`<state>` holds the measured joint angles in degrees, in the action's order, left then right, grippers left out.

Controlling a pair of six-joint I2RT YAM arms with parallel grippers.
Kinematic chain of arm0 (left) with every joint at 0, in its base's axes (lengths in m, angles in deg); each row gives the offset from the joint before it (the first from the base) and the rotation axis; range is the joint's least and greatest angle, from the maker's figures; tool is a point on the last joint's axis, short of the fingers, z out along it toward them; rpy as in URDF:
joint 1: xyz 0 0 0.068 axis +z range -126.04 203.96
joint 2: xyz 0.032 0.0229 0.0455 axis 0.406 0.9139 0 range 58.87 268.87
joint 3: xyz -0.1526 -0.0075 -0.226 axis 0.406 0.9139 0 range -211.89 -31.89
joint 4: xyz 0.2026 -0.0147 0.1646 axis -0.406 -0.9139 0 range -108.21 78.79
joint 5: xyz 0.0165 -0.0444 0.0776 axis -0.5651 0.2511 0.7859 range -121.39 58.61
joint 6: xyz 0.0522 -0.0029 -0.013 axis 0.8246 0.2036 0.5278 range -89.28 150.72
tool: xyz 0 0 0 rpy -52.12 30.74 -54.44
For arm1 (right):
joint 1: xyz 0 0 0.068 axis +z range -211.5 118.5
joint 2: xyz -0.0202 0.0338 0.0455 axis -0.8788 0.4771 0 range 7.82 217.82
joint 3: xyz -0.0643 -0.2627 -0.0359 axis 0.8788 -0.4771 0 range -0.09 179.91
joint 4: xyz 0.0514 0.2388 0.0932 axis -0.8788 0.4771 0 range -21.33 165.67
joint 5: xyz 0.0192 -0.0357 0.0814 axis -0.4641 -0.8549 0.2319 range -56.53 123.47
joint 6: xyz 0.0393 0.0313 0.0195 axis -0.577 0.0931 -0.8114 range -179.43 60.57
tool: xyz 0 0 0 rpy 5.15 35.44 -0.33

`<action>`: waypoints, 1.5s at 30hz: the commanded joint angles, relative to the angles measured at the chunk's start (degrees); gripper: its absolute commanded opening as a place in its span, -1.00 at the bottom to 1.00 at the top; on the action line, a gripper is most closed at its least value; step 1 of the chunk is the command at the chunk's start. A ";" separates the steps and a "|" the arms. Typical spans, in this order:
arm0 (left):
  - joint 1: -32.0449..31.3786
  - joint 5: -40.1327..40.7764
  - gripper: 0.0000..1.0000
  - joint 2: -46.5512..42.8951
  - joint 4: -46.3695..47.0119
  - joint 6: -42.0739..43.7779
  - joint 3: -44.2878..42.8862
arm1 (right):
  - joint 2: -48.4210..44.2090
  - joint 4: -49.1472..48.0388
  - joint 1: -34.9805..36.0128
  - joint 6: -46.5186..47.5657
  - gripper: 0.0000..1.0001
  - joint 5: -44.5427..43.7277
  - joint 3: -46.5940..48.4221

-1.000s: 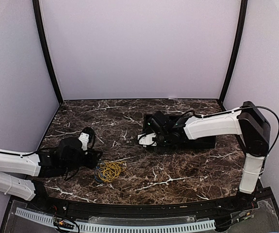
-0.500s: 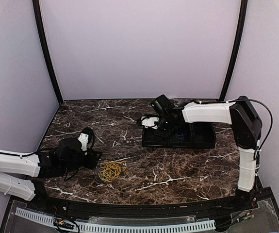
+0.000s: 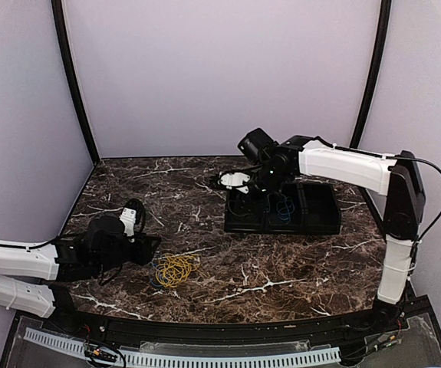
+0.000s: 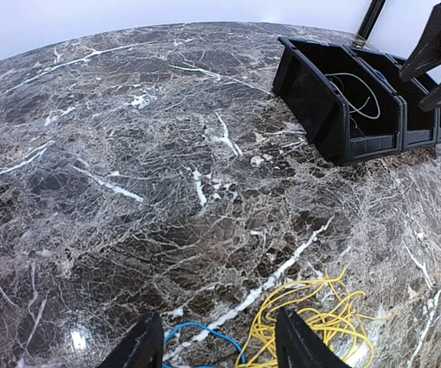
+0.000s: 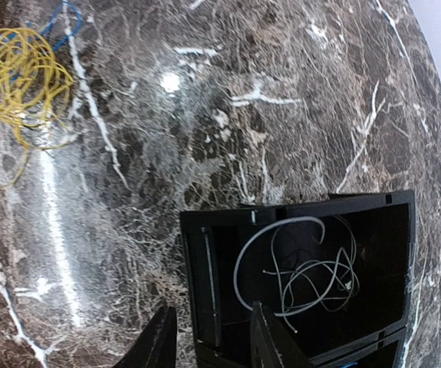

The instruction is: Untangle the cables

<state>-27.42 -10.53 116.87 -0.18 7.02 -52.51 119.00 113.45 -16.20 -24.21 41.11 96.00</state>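
Tangle of cables, loose, on the counter (image 3: 281, 284) near its front edge.

Position: directly ahead of the left end effector (image 4: 220, 346), whose fingers are parted with nothing clamped. A loop of the blue cable (image 4: 205, 334) lies between the fingertips. The yellow cable (image 4: 312, 314) is just beyond it, to the right.

Form: a roundish, loopy heap with no clear long axis. A few yellow strands trail outward, and the blue is partly covered by the yellow.

Reach: the left arm is judged far the nearer. The right end effector (image 5: 208, 337), fingers likewise apart and empty, is held above a corner of the bin (image 5: 197, 291), well apart from the heap.

Also noted: a grey cable (image 5: 297, 268), coiled in the bin's end compartment.
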 commanded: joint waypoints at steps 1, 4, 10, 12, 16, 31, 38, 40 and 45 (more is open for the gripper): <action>0.37 -0.37 0.04 0.84 -0.76 -1.75 0.08 | -2.59 3.21 4.17 0.67 -0.27 5.82 0.71; 0.74 -0.44 0.05 1.73 -0.35 -2.70 0.44 | -1.91 0.62 6.78 1.88 -0.25 9.93 -1.62; 2.75 -2.63 0.13 1.86 -3.04 -5.94 -0.20 | 1.60 -5.79 12.16 -0.07 -0.25 12.22 -1.85; 4.02 -4.14 0.14 1.44 -4.85 -7.13 -0.26 | 3.18 -7.22 13.32 -0.32 -0.25 11.84 -1.03; 7.72 -8.61 0.14 -0.18 -8.00 -9.86 0.43 | 7.03 -8.13 14.57 -0.29 -0.23 11.72 0.85; 8.84 -8.36 0.15 -0.89 -8.03 -9.97 1.32 | -0.60 -10.30 9.68 0.98 -0.29 -2.35 -11.24; 9.03 -9.36 0.15 1.70 -5.97 -9.98 1.42 | -2.97 -13.12 5.39 -0.96 -0.32 -6.00 -16.95; 9.01 -9.53 0.15 2.05 -5.78 -9.81 1.19 | -2.54 -13.44 4.81 -1.23 -0.32 -5.66 -17.08; 9.01 -9.29 0.15 1.82 -6.17 -9.50 0.91 | 0.36 -13.22 4.39 -1.64 -0.32 -6.41 -16.23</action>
<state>-18.68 -19.67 119.04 -6.98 -2.95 -52.07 117.34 101.82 -11.63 -24.73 35.91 79.32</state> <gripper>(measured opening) 0.576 0.339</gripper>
